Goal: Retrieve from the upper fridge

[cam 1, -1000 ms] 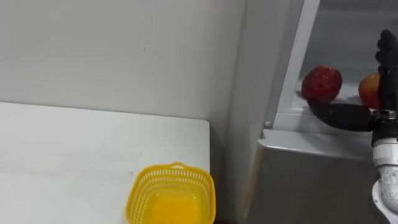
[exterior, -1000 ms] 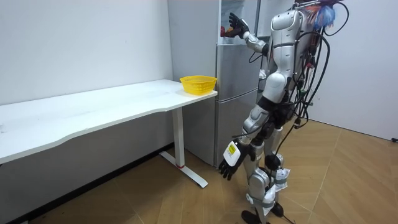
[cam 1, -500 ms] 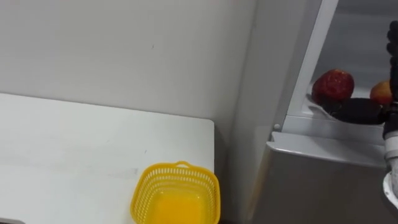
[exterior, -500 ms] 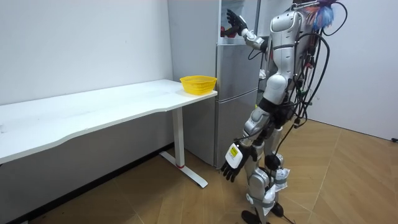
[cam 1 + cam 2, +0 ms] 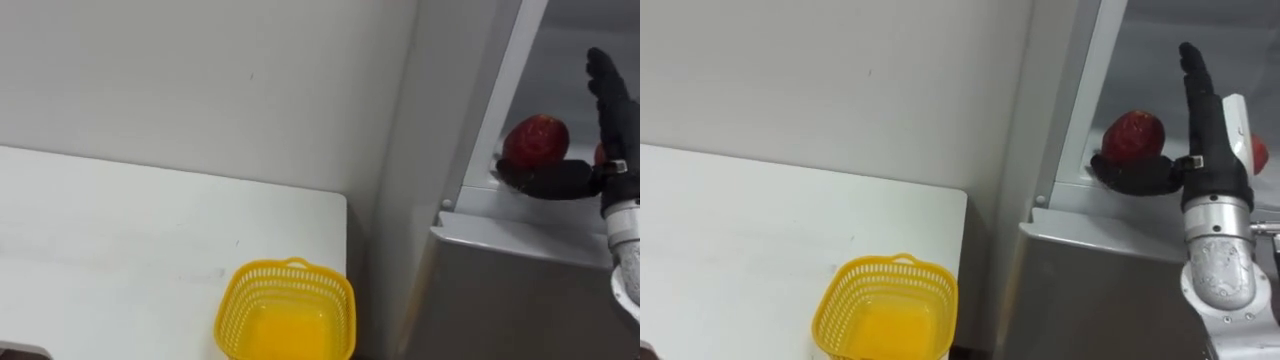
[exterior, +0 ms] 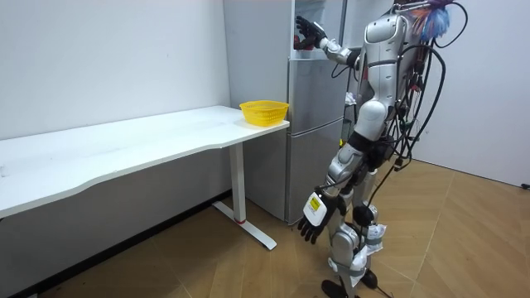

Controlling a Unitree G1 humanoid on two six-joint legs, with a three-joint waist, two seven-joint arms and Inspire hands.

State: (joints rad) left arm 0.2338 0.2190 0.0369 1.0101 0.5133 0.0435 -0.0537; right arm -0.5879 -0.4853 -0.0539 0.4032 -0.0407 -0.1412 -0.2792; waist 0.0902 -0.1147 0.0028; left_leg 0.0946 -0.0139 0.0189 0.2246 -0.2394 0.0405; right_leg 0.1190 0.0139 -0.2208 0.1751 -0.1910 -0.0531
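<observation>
A red apple-like fruit [image 5: 535,140] sits at the front of the open upper fridge shelf [image 5: 478,196]. My right hand [image 5: 608,100] is raised inside that compartment just right of the fruit. The hand is open, with its fingers straight up and its thumb [image 5: 545,180] stretched out low in front of the fruit. A second, orange-red fruit [image 5: 1260,155] peeks out behind the hand. In the room view I stand facing the fridge [image 6: 319,124]. My left hand [image 6: 313,219] hangs open beside my thigh there.
A yellow plastic basket [image 5: 287,310] stands empty at the near corner of the white table [image 5: 120,240], left of the fridge. The shut lower fridge door [image 5: 520,290] is below the shelf. A plain wall runs behind the table.
My right hand has moved left, closer to the red fruit, and now covers most of the orange one. The eye view has shifted slightly. My left hand has swung a little back.
</observation>
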